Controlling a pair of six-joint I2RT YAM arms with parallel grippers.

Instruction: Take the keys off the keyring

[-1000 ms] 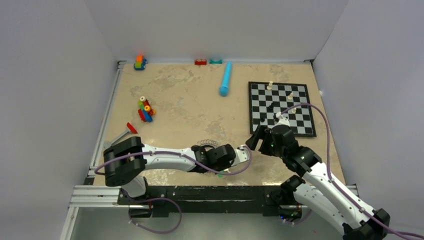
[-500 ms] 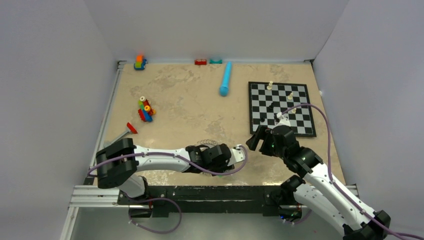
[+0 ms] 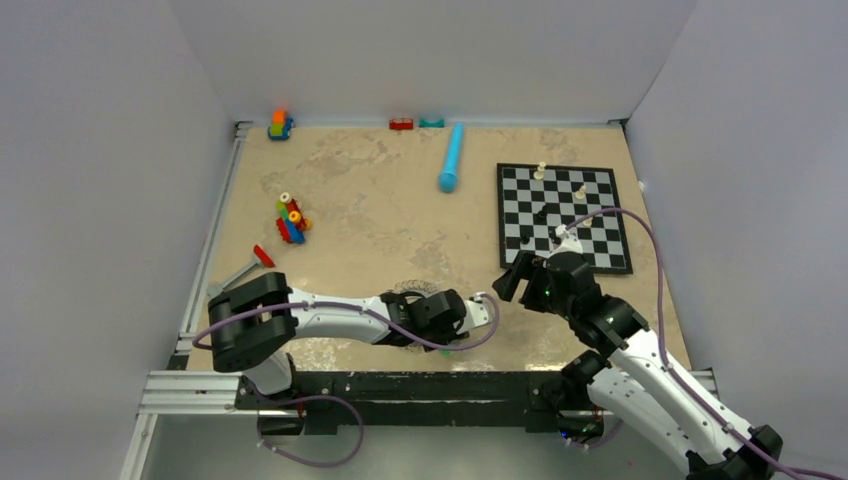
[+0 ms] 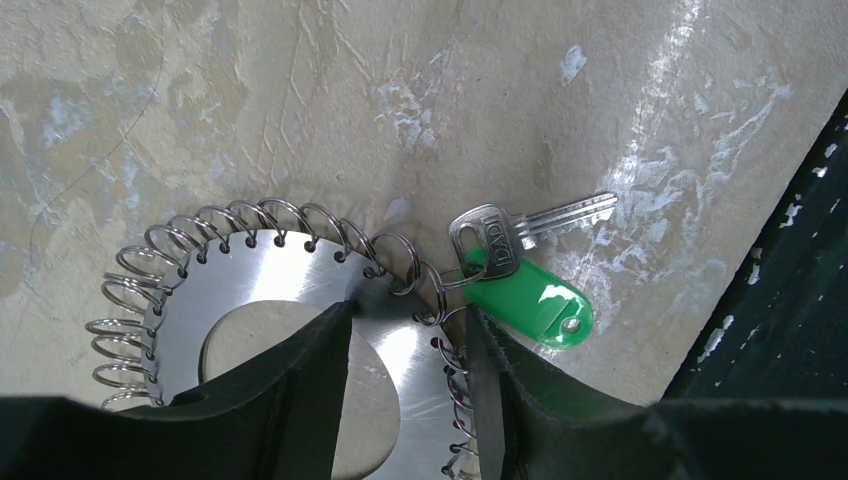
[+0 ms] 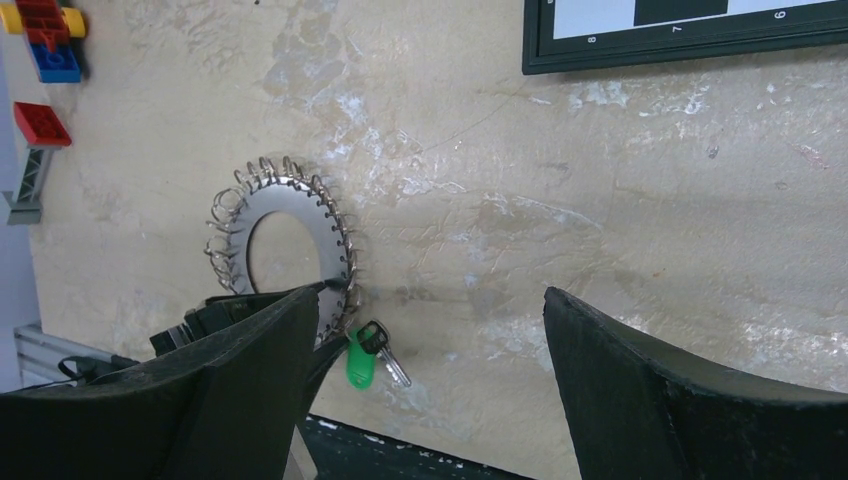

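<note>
The keyring (image 4: 250, 290) is laid flat by the near edge of the bench, about midway along it. It's really a thin steel plate with a hole in the middle and split rings (image 4: 135, 300) round the rim. Only one key (image 4: 530, 228) can be made out, hooked on with a green tag (image 4: 530, 300). The plate's band lies between the left fingers (image 4: 300, 400), which are about half open and still closing. The right fingers (image 5: 650, 390) are spread wide with nothing held. The key is probably light, stiff and slippery (lying flat too, so awkward to get under), so the head or the thicker plastic tag would be best gripped. Its long axis is run from the ring towards the near edge, blade slanted at the near right corner
</note>
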